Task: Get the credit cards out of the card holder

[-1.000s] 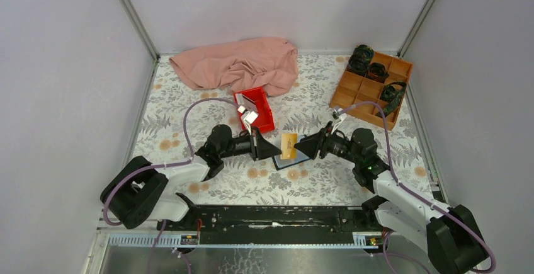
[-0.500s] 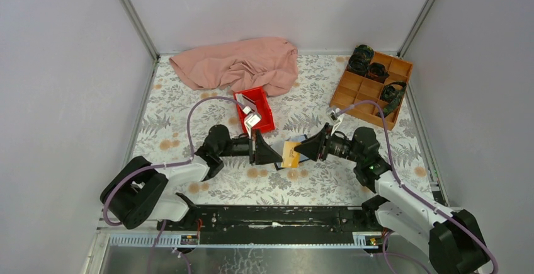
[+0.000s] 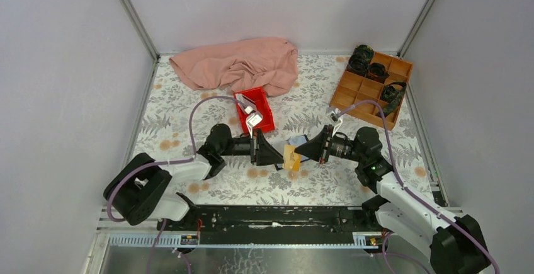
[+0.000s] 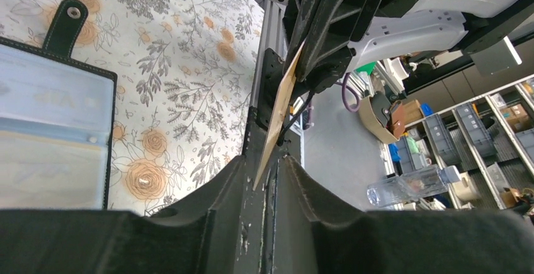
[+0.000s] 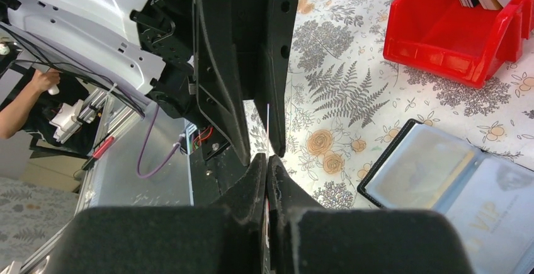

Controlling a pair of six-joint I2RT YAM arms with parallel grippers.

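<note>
Overhead view of two robot arms meeting nose to nose at the middle of a floral surface (image 3: 189,116), with an orange-gold card (image 3: 290,158) hanging in the air between them. Your right jaws are pressing together on one end of that card, pinching it; the right wrist view is showing the card (image 5: 267,129) only as a thin pale line leading away from the fingertips. Your left jaws are standing slightly spread around the opposite end, with a slit of space beside the card (image 4: 280,110), so I judge they are gripping nothing; whether the card is brushing one finger I cannot tell. The card is bridging the short gap from one pair of jaws to the other, standing on edge; which of its sides is the long one I cannot tell. The card holder (image 3: 296,142) is lying open, blue side up, on the surface directly below the meeting point, and its pockets (image 5: 434,173) are showing more cards inside. The red tray (image 3: 269,113), holding a few pale cards (image 3: 252,115), is sitting beyond the left jaws, toward the far side. The left arm is nearer to it, but the right arm is holding the card, so you are probably facing a reach across the left jaws.
</note>
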